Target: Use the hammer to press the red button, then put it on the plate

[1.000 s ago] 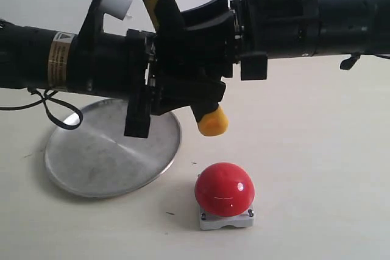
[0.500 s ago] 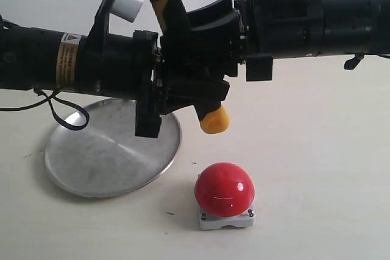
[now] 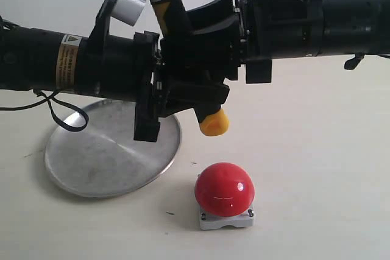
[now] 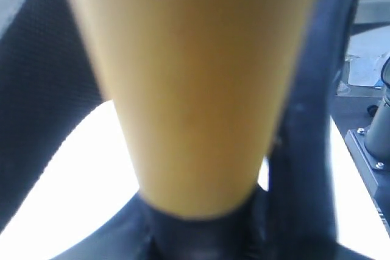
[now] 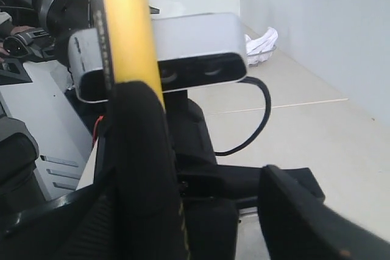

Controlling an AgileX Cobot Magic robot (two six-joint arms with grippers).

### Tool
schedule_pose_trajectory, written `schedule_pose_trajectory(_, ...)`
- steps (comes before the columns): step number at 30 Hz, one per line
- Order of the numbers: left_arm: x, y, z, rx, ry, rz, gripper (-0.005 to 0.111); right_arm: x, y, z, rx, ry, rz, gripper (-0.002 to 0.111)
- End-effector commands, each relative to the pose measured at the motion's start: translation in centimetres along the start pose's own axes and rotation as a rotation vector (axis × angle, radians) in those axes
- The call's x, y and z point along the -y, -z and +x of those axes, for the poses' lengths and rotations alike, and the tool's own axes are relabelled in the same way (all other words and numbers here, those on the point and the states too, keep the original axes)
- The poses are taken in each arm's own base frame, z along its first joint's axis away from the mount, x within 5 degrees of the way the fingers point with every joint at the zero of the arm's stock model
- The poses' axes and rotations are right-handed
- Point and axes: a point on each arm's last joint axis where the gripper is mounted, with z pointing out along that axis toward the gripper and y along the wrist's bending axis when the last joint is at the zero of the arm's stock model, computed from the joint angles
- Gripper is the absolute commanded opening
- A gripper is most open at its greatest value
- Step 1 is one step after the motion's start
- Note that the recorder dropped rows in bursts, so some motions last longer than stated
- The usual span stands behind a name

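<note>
In left gripper (image 3: 198,76), hammer (image 3: 213,122), above red button (image 3: 223,188)

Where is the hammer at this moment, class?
In the exterior view the hammer is up in the air at mid-frame, tilted, its yellow end lowest, above the red button and to the right of the plate.

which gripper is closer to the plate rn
Left. The left gripper hangs just above the plate's right rim in the exterior view; the right gripper sits higher and further right, off the plate.
</note>
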Motion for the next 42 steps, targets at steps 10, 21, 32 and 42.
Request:
schedule_pose_trajectory(10, 0.47, -0.51, -0.58, 0.011, -0.015, -0.009, 0.0, -0.3, -0.18, -1.16, 0.052, 0.012, 0.017, 0.06)
schedule_pose_trajectory(21, 0.58, -0.51, -0.66, 0.019, -0.014, 0.003, 0.0, -0.3, -0.18, -1.16, 0.052, 0.012, 0.017, 0.054)
schedule_pose_trajectory(32, 0.6, -0.51, -0.71, 0.025, -0.012, 0.006, 0.014, -0.3, -0.18, -1.16, 0.052, -0.015, 0.017, 0.0)
schedule_pose_trajectory(42, 0.0, -0.18, -0.21, -0.021, 0.006, -0.037, 0.08, -0.41, -0.13, -1.31, 0.054, -0.01, 0.017, 0.0)
